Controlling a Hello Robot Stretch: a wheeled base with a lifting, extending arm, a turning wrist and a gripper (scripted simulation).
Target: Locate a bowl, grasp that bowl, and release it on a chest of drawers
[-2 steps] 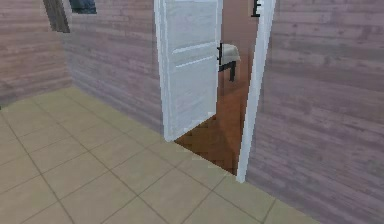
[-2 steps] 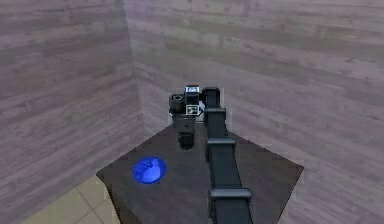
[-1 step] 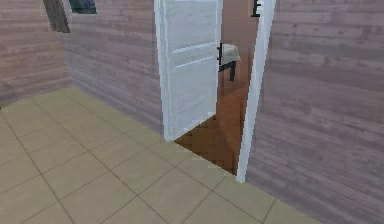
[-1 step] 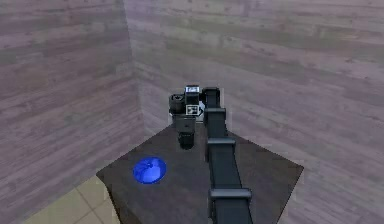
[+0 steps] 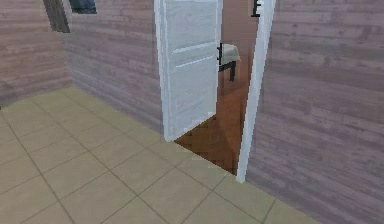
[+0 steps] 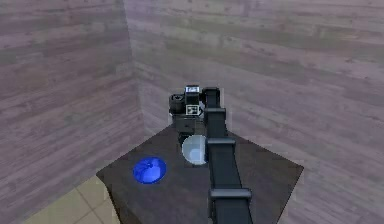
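A dark tabletop stands in a corner of plank walls in the arm side view. On its left part lies a round blue dish-like thing, perhaps a bowl. A pale grey round thing lies against the left side of my arm. The arm reaches out over the table. Its gripper shows above the pale round thing, with the wall behind it. I cannot tell whether the gripper holds anything.
In the forward view a white door stands ajar in a plank wall. Through the doorway I see a reddish wood floor and a dark-legged seat with a pale cushion. Beige floor tiles spread out in front.
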